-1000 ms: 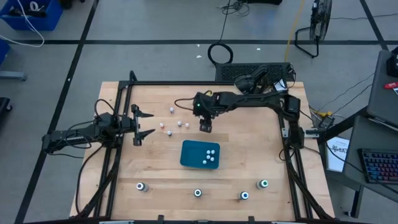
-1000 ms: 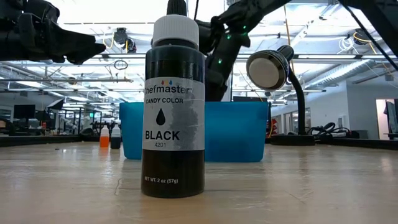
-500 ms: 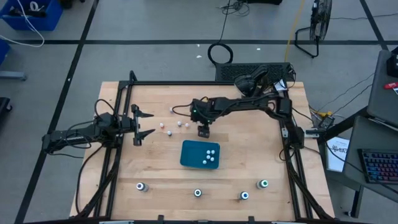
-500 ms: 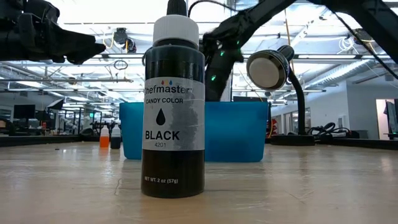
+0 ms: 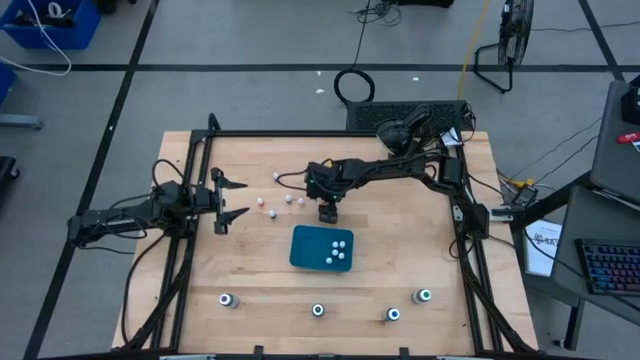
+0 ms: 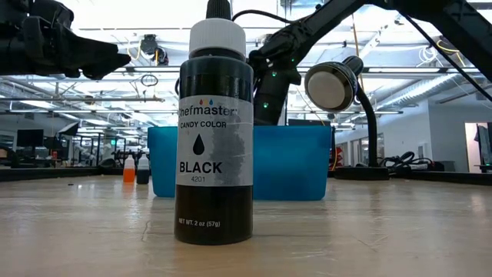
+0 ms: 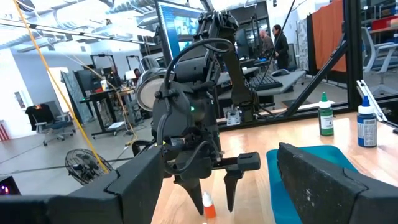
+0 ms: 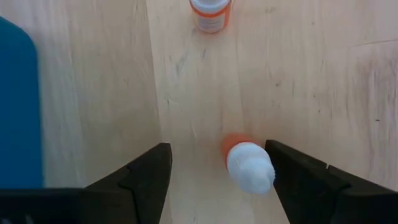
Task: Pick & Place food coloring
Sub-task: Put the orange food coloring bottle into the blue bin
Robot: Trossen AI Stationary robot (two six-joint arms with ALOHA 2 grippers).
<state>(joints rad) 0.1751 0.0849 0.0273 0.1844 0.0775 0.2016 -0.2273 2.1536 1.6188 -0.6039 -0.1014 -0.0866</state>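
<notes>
Between the right end effector [image 8: 217, 171] fingers, an orange food coloring bottle [image 8: 247, 163] is standing upright on the table [image 8: 323, 81], white cap up, near one finger. Fingers are spread wide, gripping nothing. A second orange bottle [image 8: 211, 14] is standing farther out.

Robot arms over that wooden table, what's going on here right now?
The right gripper hangs with open fingers over a small orange bottle with a white cap, which stands between them on the table, ungripped. A few small bottles already sit in the teal tray nearby. The left gripper waits open above the table's left side, holding nothing. Four bigger dark bottles stand along the near edge.
</notes>
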